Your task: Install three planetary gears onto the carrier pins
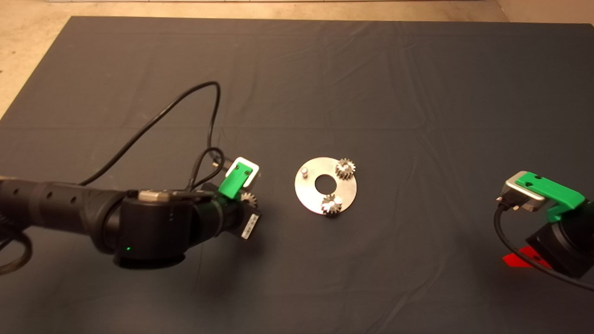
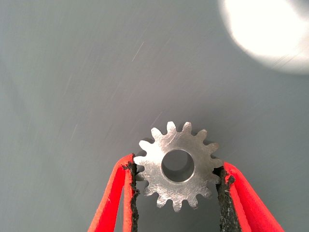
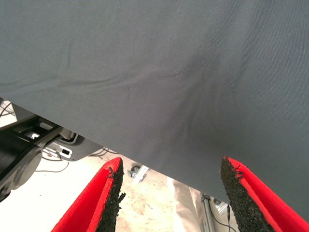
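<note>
A round silver carrier disc (image 1: 306,192) lies at the mat's middle. Two planetary gears sit on its pins: one at the far right (image 1: 345,168), one at the near side (image 1: 331,204). One carrier pin (image 1: 304,172) at the far left stands bare. My left gripper (image 2: 176,186) is shut on the third gear (image 2: 177,166), which also shows by the wrist in the head view (image 1: 249,199), just left of the disc. The disc's edge shows as a bright blur in the left wrist view (image 2: 270,31). My right gripper (image 3: 169,193) is open and empty, parked at the mat's near right edge.
The left arm's black cable (image 1: 185,111) loops over the mat behind the wrist. The right wrist view looks past the mat's edge (image 3: 145,164) at the floor with frame parts and cables.
</note>
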